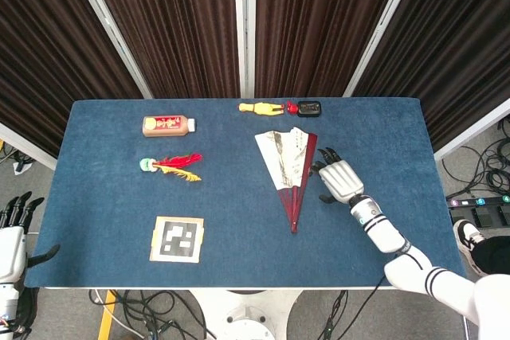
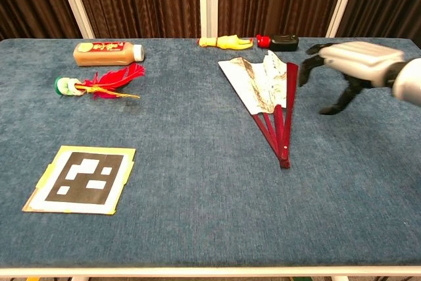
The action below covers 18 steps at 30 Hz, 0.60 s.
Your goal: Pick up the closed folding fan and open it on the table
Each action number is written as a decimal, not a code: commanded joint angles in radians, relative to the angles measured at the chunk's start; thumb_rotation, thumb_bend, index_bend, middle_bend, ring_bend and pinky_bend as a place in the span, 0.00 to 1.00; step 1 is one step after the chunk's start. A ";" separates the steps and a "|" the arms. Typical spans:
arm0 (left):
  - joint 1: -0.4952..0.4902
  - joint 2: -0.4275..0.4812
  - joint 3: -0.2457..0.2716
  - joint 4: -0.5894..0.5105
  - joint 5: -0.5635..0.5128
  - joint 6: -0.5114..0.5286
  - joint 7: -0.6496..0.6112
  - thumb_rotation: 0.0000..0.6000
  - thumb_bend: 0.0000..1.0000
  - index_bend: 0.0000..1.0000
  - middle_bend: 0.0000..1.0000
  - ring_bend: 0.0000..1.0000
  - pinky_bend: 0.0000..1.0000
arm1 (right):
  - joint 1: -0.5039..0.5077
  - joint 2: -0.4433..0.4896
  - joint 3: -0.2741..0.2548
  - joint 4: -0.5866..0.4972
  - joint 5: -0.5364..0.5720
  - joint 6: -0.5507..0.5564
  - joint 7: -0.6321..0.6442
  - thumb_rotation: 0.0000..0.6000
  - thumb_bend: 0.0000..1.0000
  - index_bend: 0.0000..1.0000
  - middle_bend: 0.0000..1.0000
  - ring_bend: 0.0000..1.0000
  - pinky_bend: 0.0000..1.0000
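The blue surface (image 1: pixel 382 133) carries everything, and the right robot hand (image 1: pixel 338 177) hovers above its middle-right part, forearm slanting back toward the near right corner. Its fingers are spread wide and curved downward, holding nothing. The left robot hand (image 1: pixel 11 236) hangs off the near left corner, well apart from all of it, fingers apart and empty.

Just to the left of the right robot hand lies the folding fan (image 1: pixel 288 166), flat on the surface, its paper leaf only partly spread into a narrow wedge and its red ribs meeting at a pivot nearer the robot than the hand. By my reading the task is barely begun: the fan is not yet grasped or lifted, and the full opening is all still to do.

Farther left of the hand sit a marker card (image 1: pixel 177 239), a brown bottle (image 1: pixel 167 124) and a red feather toy (image 1: pixel 173 166). Beyond the hand, at the far edge, are a yellow toy (image 1: pixel 261 107) and a small black and red object (image 1: pixel 304 107).
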 commanded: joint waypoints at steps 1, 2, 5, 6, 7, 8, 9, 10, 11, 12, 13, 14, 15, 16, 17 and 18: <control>0.000 0.000 0.000 0.000 0.000 -0.001 0.000 1.00 0.00 0.22 0.18 0.10 0.17 | 0.046 -0.076 0.002 0.090 0.005 -0.008 -0.002 1.00 0.09 0.39 0.31 0.00 0.01; 0.000 0.000 0.000 -0.001 0.001 -0.001 -0.002 1.00 0.00 0.22 0.18 0.10 0.17 | 0.054 -0.094 0.001 0.117 0.005 -0.008 -0.002 1.00 0.09 0.39 0.32 0.00 0.01; 0.002 0.001 0.002 -0.002 0.002 -0.002 -0.012 1.00 0.00 0.22 0.18 0.10 0.17 | 0.071 -0.139 0.001 0.181 0.014 -0.009 -0.003 1.00 0.10 0.41 0.33 0.01 0.00; 0.002 0.002 0.002 -0.002 0.001 -0.003 -0.014 1.00 0.00 0.22 0.18 0.10 0.17 | 0.075 -0.150 0.001 0.195 0.016 -0.011 0.001 1.00 0.10 0.42 0.33 0.01 0.00; 0.003 0.002 0.002 -0.001 0.000 -0.004 -0.015 1.00 0.00 0.22 0.18 0.10 0.17 | 0.078 -0.160 0.000 0.210 0.017 -0.009 0.005 1.00 0.11 0.42 0.33 0.01 0.00; 0.004 0.002 0.002 -0.001 -0.001 -0.005 -0.018 1.00 0.00 0.22 0.18 0.10 0.17 | 0.083 -0.174 -0.003 0.232 0.016 -0.008 0.009 1.00 0.11 0.42 0.33 0.01 0.00; 0.004 0.002 0.002 -0.001 -0.003 -0.005 -0.021 1.00 0.00 0.22 0.18 0.10 0.17 | 0.087 -0.182 -0.005 0.247 0.016 -0.009 0.012 1.00 0.12 0.42 0.33 0.01 0.00; 0.004 0.002 0.002 0.000 -0.003 -0.006 -0.023 1.00 0.00 0.22 0.19 0.10 0.17 | 0.091 -0.191 -0.006 0.263 0.016 -0.009 0.017 1.00 0.12 0.42 0.33 0.01 0.00; 0.005 0.002 0.001 0.000 -0.004 -0.006 -0.026 1.00 0.00 0.22 0.19 0.10 0.17 | 0.096 -0.201 -0.008 0.281 0.015 -0.008 0.024 1.00 0.12 0.42 0.33 0.01 0.00; 0.005 0.002 0.001 0.001 -0.005 -0.006 -0.027 1.00 0.00 0.22 0.19 0.10 0.17 | 0.099 -0.208 -0.009 0.294 0.015 -0.006 0.030 1.00 0.12 0.42 0.33 0.01 0.00; 0.005 0.002 0.001 0.001 -0.005 -0.006 -0.028 1.00 0.00 0.22 0.19 0.10 0.17 | 0.101 -0.215 -0.010 0.307 0.015 -0.004 0.035 1.00 0.12 0.42 0.33 0.01 0.00; 0.005 0.001 0.001 0.002 -0.004 -0.008 -0.030 1.00 0.00 0.22 0.19 0.10 0.17 | 0.104 -0.223 -0.011 0.321 0.016 -0.001 0.044 1.00 0.13 0.42 0.33 0.01 0.00; 0.005 0.001 0.002 0.002 -0.005 -0.009 -0.033 1.00 0.00 0.22 0.19 0.10 0.17 | 0.106 -0.228 -0.013 0.331 0.016 -0.002 0.050 1.00 0.13 0.42 0.33 0.01 0.00; 0.005 0.001 0.002 0.002 -0.005 -0.011 -0.036 1.00 0.00 0.22 0.19 0.10 0.17 | 0.108 -0.233 -0.016 0.340 0.015 -0.003 0.054 1.00 0.13 0.42 0.33 0.01 0.00; 0.005 0.001 0.001 0.002 -0.007 -0.013 -0.040 1.00 0.00 0.22 0.19 0.10 0.17 | 0.111 -0.239 -0.020 0.353 0.014 -0.004 0.058 1.00 0.13 0.42 0.33 0.01 0.00; 0.005 0.001 0.001 0.002 -0.008 -0.014 -0.043 1.00 0.00 0.22 0.19 0.10 0.17 | 0.112 -0.244 -0.024 0.362 0.012 -0.005 0.060 1.00 0.13 0.42 0.33 0.01 0.00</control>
